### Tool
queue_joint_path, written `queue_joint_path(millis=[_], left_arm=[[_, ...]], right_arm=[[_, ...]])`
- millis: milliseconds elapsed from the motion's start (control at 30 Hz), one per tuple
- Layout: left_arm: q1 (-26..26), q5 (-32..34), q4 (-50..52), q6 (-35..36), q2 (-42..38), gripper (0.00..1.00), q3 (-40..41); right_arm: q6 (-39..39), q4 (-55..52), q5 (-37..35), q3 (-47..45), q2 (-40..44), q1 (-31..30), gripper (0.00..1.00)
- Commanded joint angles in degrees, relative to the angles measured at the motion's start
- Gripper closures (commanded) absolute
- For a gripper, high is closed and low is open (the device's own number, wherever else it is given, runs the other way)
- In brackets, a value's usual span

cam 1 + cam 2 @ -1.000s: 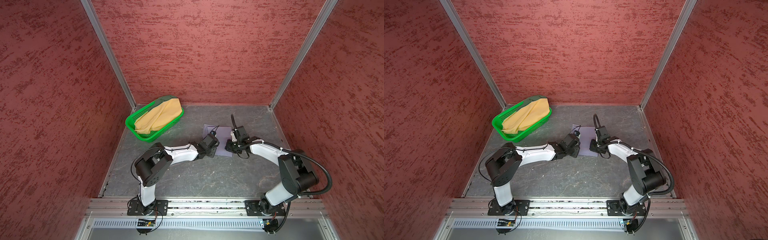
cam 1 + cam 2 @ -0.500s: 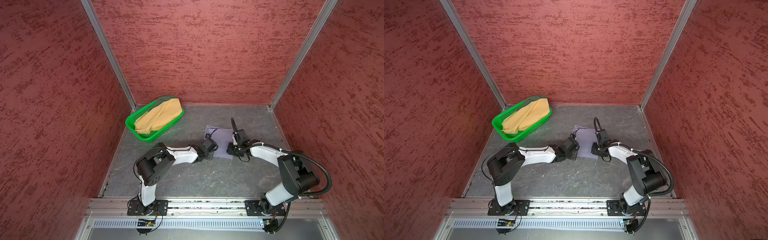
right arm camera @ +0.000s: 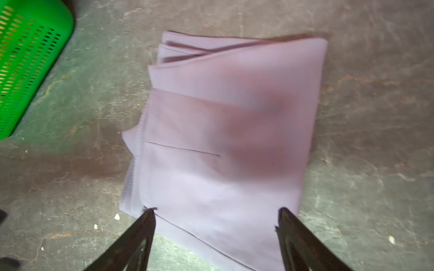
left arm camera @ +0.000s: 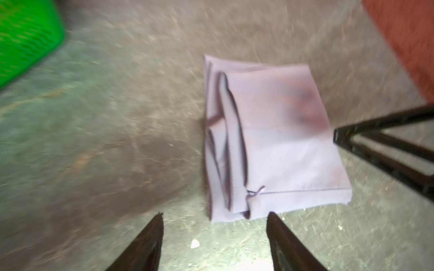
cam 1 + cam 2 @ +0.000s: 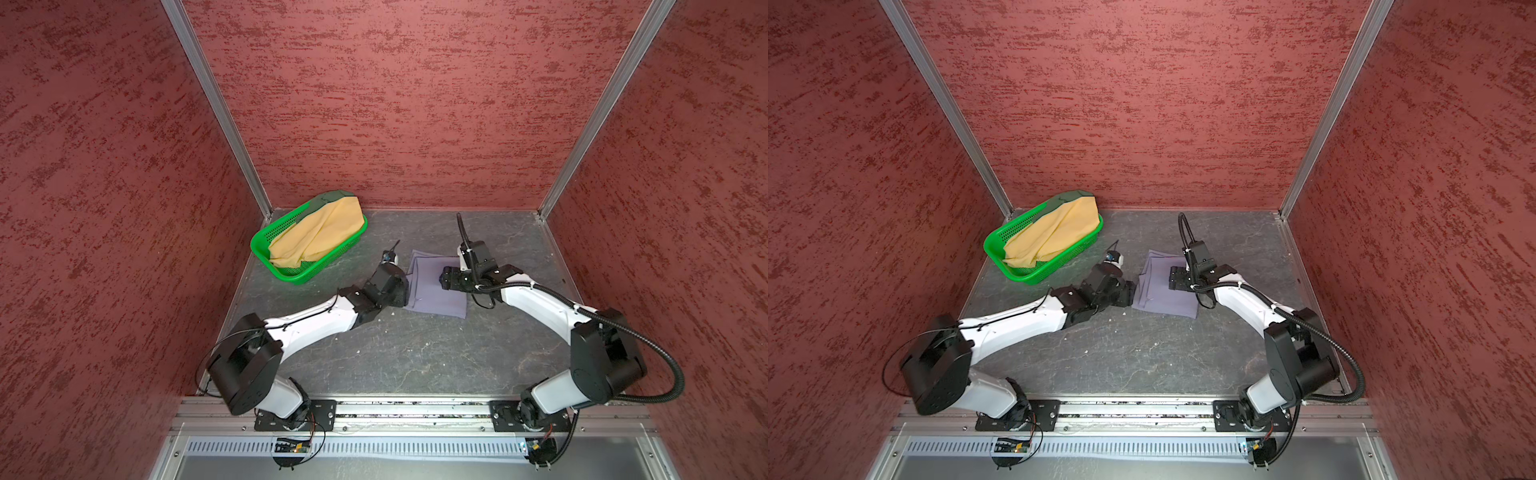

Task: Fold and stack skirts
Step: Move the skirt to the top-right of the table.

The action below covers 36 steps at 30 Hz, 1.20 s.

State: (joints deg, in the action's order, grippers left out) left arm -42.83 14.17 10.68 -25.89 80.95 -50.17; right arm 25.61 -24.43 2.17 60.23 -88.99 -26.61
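Folded lavender skirt (image 5: 432, 300) beside the basket (image 5: 297, 277); left gripper (image 4: 215, 214) and right gripper (image 3: 216, 210), both released and empty, hover close, so a jaw snagging a loose layer could undo the fold.

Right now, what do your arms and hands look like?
The left arm and right arm are white shells between black joints. A ribbed black hose loops from the right one. The left hand and right hand have slim dark tapering fingers.
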Motion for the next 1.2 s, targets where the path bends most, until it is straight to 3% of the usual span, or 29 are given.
queue_joint_path(millis=[0, 300, 667, 867, 1167], left_arm=[[2.2, 1.4, -0.7, -2.2, -4.6, 0.29, 3.6], [6.0, 4.0, 1.8, -3.4, -12.3, 0.28, 9.1], [7.7, 3.8, 1.3, -3.0, -12.4, 0.28, 10.8], [8.4, 3.6, 0.5, -2.7, -11.8, 0.28, 11.2], [8.9, 3.3, -0.2, -2.2, -11.0, 0.29, 11.1]], right_arm=[[-0.4, -2.1, -3.3, 4.3, -3.9, -3.2, 0.14], [1.2, -6.8, -7.8, 14.8, -16.6, -11.0, 0.09], [1.3, -11.5, -14.7, 17.6, -24.6, -14.1, 0.1], [-6.4, -12.5, -21.4, 15.0, -25.5, -13.8, 0.17], [-19.9, -10.9, -25.5, 12.5, -25.8, -7.1, 0.15]])
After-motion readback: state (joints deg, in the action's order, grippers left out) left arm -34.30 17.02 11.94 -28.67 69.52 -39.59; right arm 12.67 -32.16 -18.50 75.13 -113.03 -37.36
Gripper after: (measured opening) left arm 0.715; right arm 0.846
